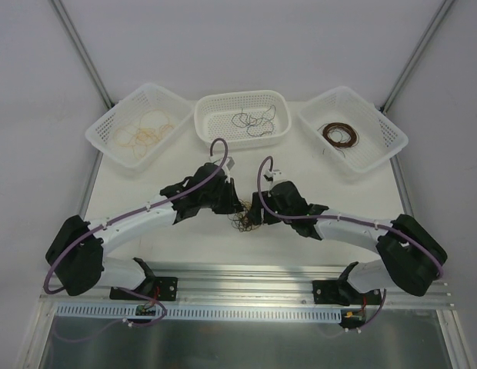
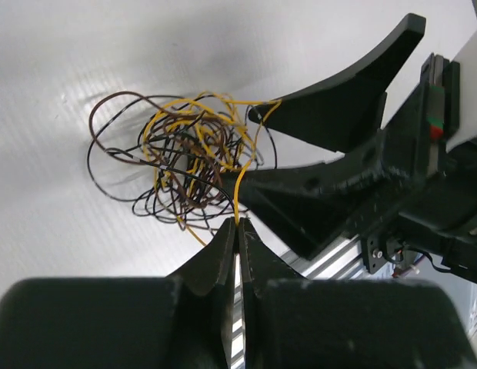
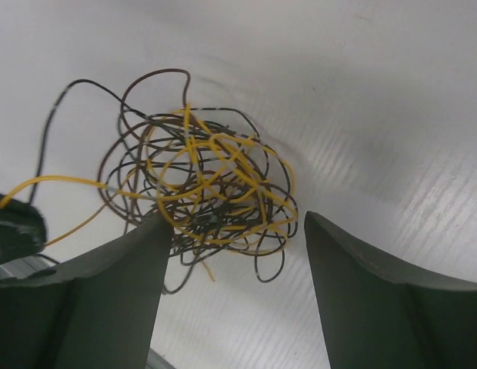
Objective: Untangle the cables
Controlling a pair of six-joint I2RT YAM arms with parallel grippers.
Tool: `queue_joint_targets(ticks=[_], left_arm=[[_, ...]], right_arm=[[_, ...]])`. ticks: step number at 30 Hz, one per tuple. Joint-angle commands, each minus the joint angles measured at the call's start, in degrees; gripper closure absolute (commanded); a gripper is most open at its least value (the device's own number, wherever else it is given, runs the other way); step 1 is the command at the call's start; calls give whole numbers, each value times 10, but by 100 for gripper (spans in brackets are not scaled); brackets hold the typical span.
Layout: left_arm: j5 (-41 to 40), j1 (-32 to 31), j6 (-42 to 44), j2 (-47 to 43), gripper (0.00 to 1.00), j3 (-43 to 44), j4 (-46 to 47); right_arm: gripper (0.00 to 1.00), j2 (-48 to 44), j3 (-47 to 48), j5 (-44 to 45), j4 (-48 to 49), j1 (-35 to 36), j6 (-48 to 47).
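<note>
Cables (image 1: pixel 242 221): one messy ball of yellow, black and brown wire on the white worktop (image 1: pixel 135 181), pretty much dead centre, right between the two hands.
Left basket (image 1: pixel 108 132): back left of the worktop, with a few loose yellow-tan loops (image 1: pixel 146 131) lying in it.
Left hand (image 2: pixel 238 229): pinched fully closed on a single yellow strand of the cables. The strand runs up from the fingertips and curves into the ball. The tips sit just at the left side of the clump.
Middle basket (image 1: pixel 208 127): back centre, some thin dark loops (image 1: pixel 254 121) inside.
Right hand (image 3: pixel 235 223): jaws wide apart, one finger on either side of the ball, nothing gripped. One finger overlaps the outer loops in the wrist view, can't tell if it's actually touching. The other finger is apart from them.
Right basket (image 1: pixel 388 142): back right, sitting at an angle, dark brown coils (image 1: pixel 340 136) in it.
</note>
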Motion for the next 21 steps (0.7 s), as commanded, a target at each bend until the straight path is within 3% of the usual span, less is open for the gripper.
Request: queue_joint_targets(ticks=[1, 7, 14, 19, 21], left_arm=[[-31, -3, -20, -38, 100, -30, 4], [-71, -3, -38, -90, 100, -114, 4], [-127, -2, -74, -162, 100, -205, -12], [-138, -2, -55, -200, 100, -212, -28], [-105, -2, -18, -197, 85, -191, -29]], right_arm=[[30, 33, -7, 5, 64, -6, 21], [53, 77, -19, -7, 76, -28, 19], [84, 64, -10, -6, 50, -33, -13], [91, 46, 6, -12, 7, -33, -53], [92, 43, 22, -16, -10, -32, -75]])
